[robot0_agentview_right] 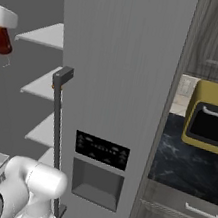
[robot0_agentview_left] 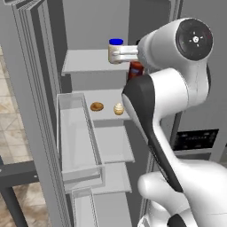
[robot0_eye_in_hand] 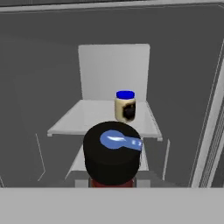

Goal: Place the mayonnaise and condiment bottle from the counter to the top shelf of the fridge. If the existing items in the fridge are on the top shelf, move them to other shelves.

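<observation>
The condiment bottle sits low in the middle of the hand view, its dark cap toward the camera, clamped in the pincer so it can reach the top shelf of the fridge. The mayonnaise already stands there, at centre. Two existing items lie one shelf lower, so I judge nothing blocks the placing.

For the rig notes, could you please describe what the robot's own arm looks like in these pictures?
The glossy white rounded arm is built from thick, bulbous segments. A dark charcoal round joint cap with a small pale centre mark sits on its uppermost joint, and a black band sweeps down the middle link. A slim white wrist piece extends sideways. No cables or lettering are visible.
</observation>
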Tool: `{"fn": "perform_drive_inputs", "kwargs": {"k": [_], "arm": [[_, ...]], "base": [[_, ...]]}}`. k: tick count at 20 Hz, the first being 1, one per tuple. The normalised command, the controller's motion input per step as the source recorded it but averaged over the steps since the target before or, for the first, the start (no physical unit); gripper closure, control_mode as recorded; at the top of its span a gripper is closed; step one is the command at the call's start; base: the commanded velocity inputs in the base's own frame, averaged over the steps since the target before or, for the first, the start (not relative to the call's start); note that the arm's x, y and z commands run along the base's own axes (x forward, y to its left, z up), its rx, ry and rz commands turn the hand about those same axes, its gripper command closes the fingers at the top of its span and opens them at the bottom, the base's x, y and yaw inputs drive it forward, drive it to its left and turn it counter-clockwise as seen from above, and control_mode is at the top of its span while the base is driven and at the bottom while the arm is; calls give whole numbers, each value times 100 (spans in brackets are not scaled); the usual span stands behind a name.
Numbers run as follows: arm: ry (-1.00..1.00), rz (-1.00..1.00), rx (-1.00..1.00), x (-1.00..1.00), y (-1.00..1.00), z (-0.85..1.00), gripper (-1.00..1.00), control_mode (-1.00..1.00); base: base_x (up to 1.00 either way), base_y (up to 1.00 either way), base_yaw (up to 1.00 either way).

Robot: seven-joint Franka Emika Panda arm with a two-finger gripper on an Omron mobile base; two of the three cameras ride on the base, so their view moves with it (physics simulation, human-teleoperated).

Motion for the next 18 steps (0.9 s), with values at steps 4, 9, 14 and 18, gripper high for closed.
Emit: {"fn": "perform_drive_inputs", "kwargs": {"k": [4,9,14,18], "arm": [[-10,2,0,65,11,0,100,-100],[-5,2,-3,61,20,0,100,-100],[0,0,-4,61,20,0,100,-100],[0,0,-2,66,9,0,100,-100]], "base": [[0,0,0],[0,0,0],[0,0,0],[0,0,0]]}}
